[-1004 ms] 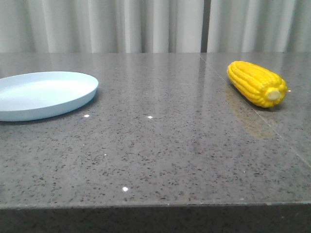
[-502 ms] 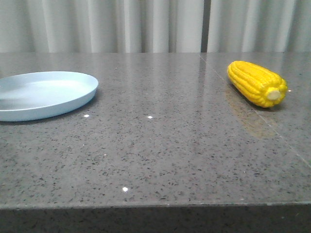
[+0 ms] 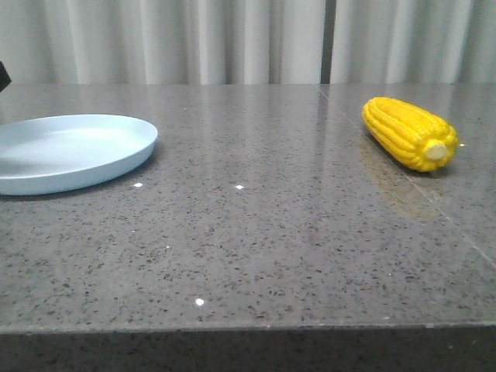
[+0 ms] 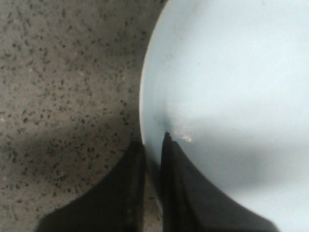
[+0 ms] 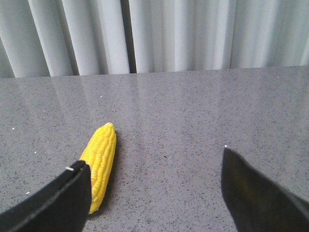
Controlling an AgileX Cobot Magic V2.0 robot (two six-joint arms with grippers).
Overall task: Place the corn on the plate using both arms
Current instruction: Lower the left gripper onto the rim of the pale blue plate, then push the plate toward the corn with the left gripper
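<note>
The yellow corn (image 3: 409, 132) lies on the grey stone table at the right, pale stub end toward me. It also shows in the right wrist view (image 5: 101, 159), beside one finger of my right gripper (image 5: 153, 159), which is wide open and empty, high over the table. The pale blue plate (image 3: 70, 151) sits at the left. In the left wrist view my left gripper (image 4: 153, 140) is closing above the plate's rim (image 4: 145, 87), not yet holding it. Only a black bit of the left arm (image 3: 2, 75) shows in the front view.
The speckled grey tabletop (image 3: 256, 232) runs between plate and corn, with a seam line (image 3: 372, 147) passing by the corn. Pale curtains (image 3: 248, 39) hang behind the table's far edge. The table's front edge (image 3: 248, 329) is close to the camera.
A black bit of the left arm has come into view at the left edge. The plate has shifted very slightly and a shadow now falls on it. The corn has not moved.
</note>
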